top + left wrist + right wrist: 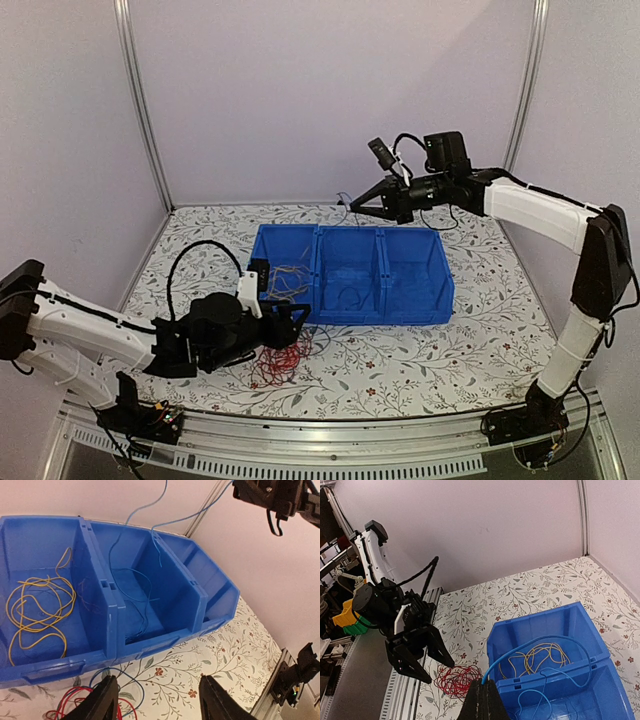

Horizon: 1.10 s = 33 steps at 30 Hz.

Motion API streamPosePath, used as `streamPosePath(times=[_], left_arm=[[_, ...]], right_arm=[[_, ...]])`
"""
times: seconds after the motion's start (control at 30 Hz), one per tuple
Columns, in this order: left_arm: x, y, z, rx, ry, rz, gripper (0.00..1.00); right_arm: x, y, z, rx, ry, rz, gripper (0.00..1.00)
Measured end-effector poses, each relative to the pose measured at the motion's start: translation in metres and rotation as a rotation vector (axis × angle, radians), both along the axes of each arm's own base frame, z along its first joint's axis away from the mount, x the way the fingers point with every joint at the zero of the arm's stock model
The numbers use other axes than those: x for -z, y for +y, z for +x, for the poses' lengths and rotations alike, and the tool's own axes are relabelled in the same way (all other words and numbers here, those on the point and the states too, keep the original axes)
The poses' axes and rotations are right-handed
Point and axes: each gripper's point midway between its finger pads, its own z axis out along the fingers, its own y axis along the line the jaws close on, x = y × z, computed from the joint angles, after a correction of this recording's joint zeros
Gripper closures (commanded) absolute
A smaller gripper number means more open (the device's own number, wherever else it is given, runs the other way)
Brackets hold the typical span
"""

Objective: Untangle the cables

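Right wrist view: my right gripper (481,692) is pinched shut on a thin light-blue wire (520,652), which arcs from my fingertips down into the blue plastic three-compartment bin (535,616) below me. Loopy yellow wires (540,657) lie in its end compartment. My left gripper (440,672) hangs with jaws apart, holding nothing, just beside the tangle of thin red wires (456,680).

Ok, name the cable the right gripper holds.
The blue cable, arching from the right gripper into the bin; yellow cables lie loose inside, red cables on the table.

Cables (40,610) in bin (220,600) on table (225,665)
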Motion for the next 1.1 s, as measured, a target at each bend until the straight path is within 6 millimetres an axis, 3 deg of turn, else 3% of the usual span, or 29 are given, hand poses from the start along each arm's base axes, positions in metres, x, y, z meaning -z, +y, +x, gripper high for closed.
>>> streamPosePath(times=[0.17,0.27,0.47,0.5,0.53,0.6,0.77,0.93,1.03,1.1], left_arm=[[-0.001,0.031,-0.002,-0.067,-0.008,0.008,0.45],[-0.004,0.048,-0.002,-0.11,-0.018,0.006,0.45],[-0.008,0.07,0.002,-0.187,-0.033,0.01,0.45],[-0.008,0.072,0.002,-0.196,-0.033,0.01,0.45],[-0.007,0.075,0.003,-0.208,-0.033,0.012,0.44],[-0.002,0.08,0.003,-0.222,-0.029,0.021,0.44],[0.014,0.087,0.002,-0.235,0.0,0.064,0.42],[0.031,0.089,-0.001,-0.23,0.046,0.109,0.41],[0.046,0.089,-0.005,-0.205,0.083,0.155,0.41],[0.056,0.089,-0.009,-0.181,0.111,0.187,0.41]], right_arm=[[0.059,-0.009,0.031,0.046,0.111,-0.061,1.0],[0.091,-0.011,0.039,0.054,0.17,-0.103,0.92],[0.139,-0.009,0.044,0.076,0.291,-0.2,0.92],[0.144,-0.01,0.044,0.085,0.298,-0.215,0.84],[0.147,-0.011,0.044,0.096,0.3,-0.23,0.7],[0.152,-0.011,0.044,0.123,0.294,-0.266,0.6],[0.158,-0.009,0.035,0.17,0.196,-0.388,0.59],[0.126,-0.01,0.016,0.169,0.077,-0.382,0.6],[0.1,-0.011,-0.004,0.139,-0.022,-0.354,0.61],[0.093,-0.006,-0.027,0.092,-0.096,-0.353,0.61]])
